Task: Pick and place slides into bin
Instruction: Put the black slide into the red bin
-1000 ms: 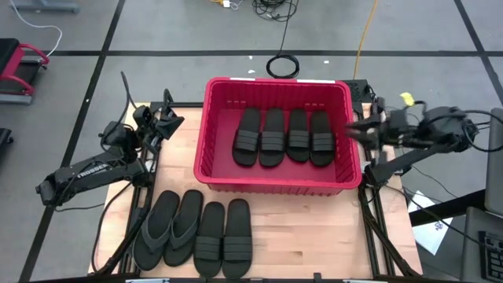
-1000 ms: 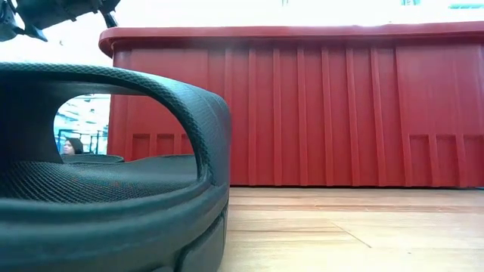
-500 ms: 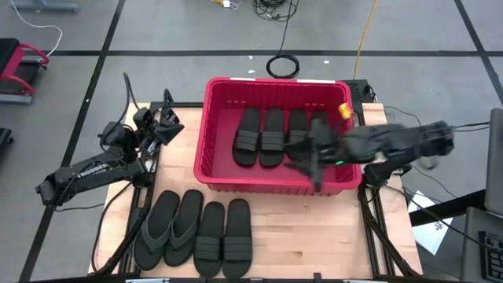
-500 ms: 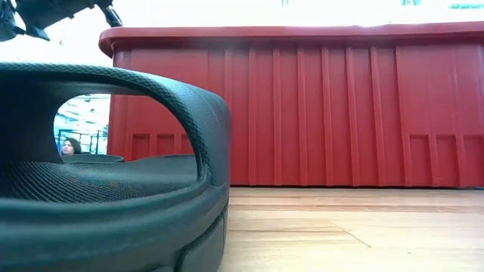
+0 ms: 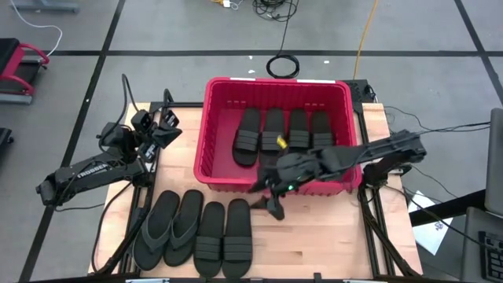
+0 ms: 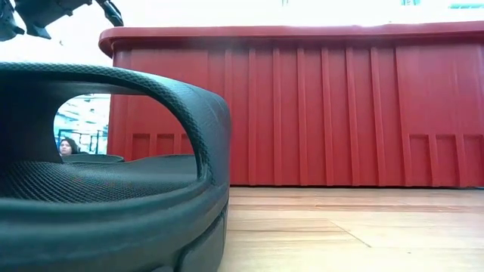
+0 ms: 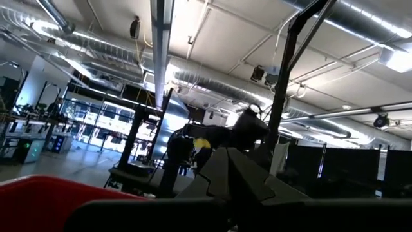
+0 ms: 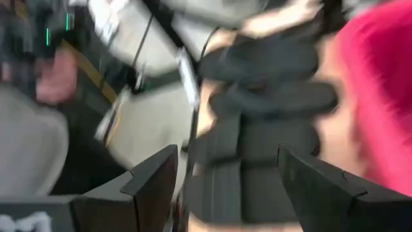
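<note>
Inside, ribbed red plastic bin [image 5: 212,118] holds flat black slides [image 5: 284,135].

This is an industrial lab or workshop hall. Exposed ceiling ducts [image 7: 58,19] hang overhead. Taped lines [image 5: 196,53] and loose cables [image 5: 283,64] cross the grey concrete floor [image 5: 157,31].

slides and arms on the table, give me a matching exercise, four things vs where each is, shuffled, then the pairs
Things:
1. four slides with ribbed straps
2. two thong slides
3. right gripper
4. left gripper

Places:
A. left of the bin, off its wall, fingers shut
B. inside the bin, side by side
C. in front of the bin, above the bare wood, fingers open and empty
D. on the table, at the left end of the front row

Pairs: 1-B, 2-D, 3-C, 4-A
</note>
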`<state>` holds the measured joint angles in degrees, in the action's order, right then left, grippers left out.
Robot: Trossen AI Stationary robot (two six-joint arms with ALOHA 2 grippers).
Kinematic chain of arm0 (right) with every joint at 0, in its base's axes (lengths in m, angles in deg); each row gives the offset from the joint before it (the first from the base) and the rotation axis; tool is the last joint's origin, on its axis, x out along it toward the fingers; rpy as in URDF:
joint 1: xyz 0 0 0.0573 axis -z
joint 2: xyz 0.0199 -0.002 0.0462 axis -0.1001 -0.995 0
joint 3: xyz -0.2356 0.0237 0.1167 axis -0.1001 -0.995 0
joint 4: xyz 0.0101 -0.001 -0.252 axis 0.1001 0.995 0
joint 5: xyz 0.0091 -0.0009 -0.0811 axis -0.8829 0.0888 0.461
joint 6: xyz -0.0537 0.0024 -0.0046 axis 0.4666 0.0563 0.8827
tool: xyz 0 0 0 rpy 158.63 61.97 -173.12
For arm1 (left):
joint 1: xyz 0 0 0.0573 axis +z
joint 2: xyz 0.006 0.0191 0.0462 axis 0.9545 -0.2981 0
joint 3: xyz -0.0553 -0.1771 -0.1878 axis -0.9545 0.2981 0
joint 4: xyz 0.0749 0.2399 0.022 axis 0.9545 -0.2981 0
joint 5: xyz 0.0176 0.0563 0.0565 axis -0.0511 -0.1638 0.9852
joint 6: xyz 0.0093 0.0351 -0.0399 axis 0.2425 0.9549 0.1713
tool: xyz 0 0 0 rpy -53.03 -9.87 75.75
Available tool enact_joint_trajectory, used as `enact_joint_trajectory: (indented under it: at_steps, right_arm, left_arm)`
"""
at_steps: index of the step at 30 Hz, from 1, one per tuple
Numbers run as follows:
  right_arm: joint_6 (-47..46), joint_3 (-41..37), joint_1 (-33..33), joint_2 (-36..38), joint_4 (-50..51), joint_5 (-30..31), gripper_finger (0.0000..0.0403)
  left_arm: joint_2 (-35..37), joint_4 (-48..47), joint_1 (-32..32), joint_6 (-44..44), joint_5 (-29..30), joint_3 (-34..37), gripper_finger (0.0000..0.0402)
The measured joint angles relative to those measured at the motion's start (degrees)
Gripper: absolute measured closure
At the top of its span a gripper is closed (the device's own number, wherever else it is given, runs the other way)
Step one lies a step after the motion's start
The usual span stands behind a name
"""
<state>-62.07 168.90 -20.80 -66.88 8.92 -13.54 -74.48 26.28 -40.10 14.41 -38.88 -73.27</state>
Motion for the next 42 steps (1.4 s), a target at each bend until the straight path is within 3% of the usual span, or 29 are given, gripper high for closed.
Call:
enact_joint_trajectory:
  at_steps: [7, 14, 21, 34, 42]
  right_arm:
    - [6.6, 0.0, -1.7, -7.1, 1.6, -10.0, 0.0144]
    - [6.3, 0.0, -1.9, -14.3, 0.9, -10.7, 0.0145]
    - [5.9, 0.0, -1.9, -20.8, -4.3, -11.0, 0.0145]
    - [0.3, -0.1, -1.8, -30.0, -14.0, -23.6, 0.0145]
    - [-2.9, -0.1, -1.9, -33.1, -16.7, -27.0, 0.0145]
  left_arm:
    - [0.0, -0.3, 0.0, -0.7, -0.2, 0.0, 0.0383]
    - [-0.1, -1.7, 0.0, 1.5, -0.1, 0.0, 0.04]
    - [-0.1, -1.9, 0.0, 1.0, -0.1, 0.0, 0.0387]
    - [-0.1, -5.9, 0.0, 1.9, -0.2, 0.0, 0.0394]
    - [-0.1, -8.0, 0.0, 1.2, -0.2, 0.0, 0.0384]
